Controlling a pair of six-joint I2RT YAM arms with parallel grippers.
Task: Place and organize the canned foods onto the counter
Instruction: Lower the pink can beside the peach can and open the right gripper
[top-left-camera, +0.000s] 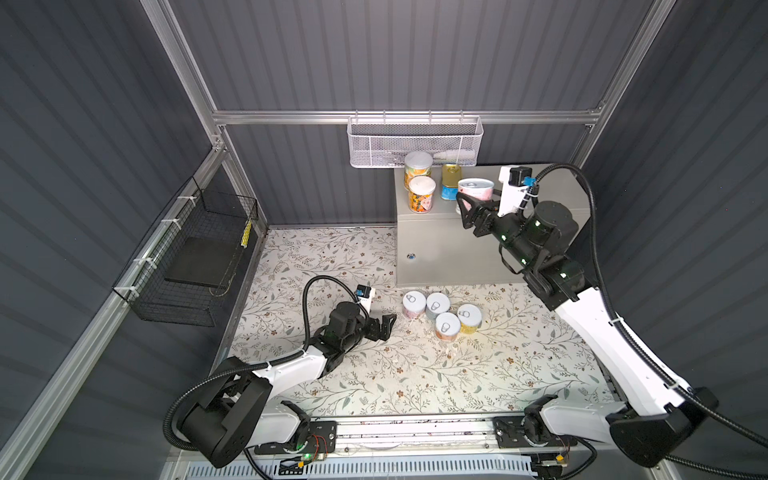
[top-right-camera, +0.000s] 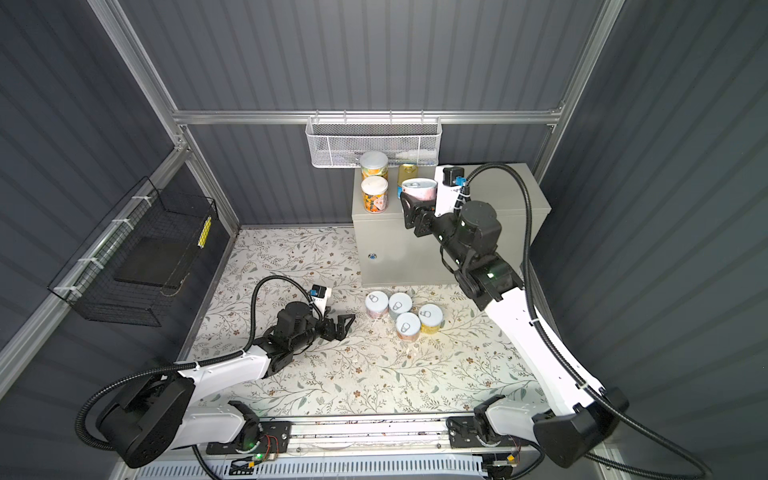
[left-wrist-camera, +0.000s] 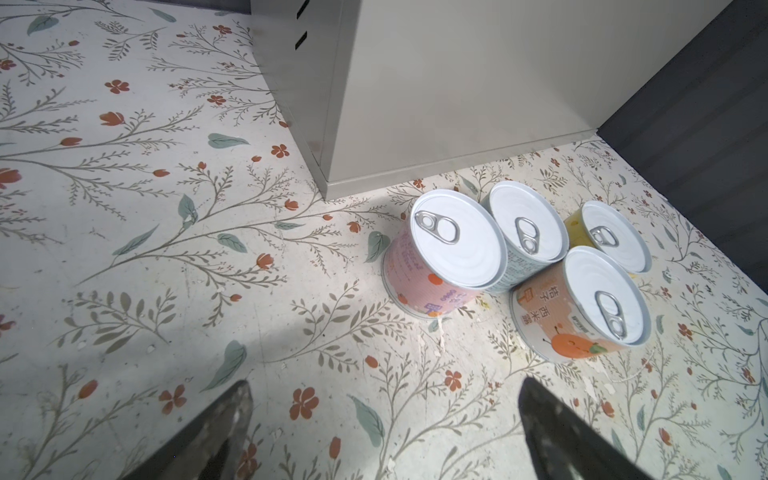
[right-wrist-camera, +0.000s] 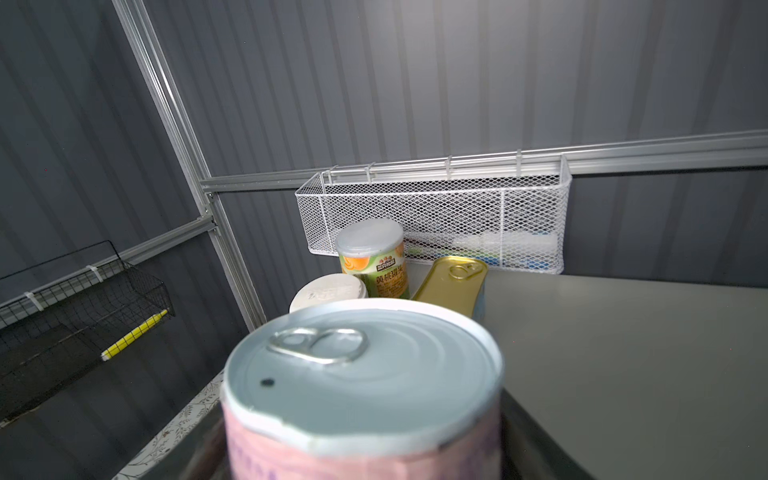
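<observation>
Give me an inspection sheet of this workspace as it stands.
Surface: floral table cover, lightly scuffed.
Job's things: pink can, blue-grey can, orange can and yellow can clustered on the cover before the counter; on the counter stand rear tall can, front tall can and gold tin; held pink can is near its front.
Clutter: nothing seen.
Grippers: left pincer open, low beside the cluster; right pincer shut on the held pink can.
Cables: left hose and right hose touch no can.
Surroundings: white mesh basket on the back rail; black wire basket on the side wall.
</observation>
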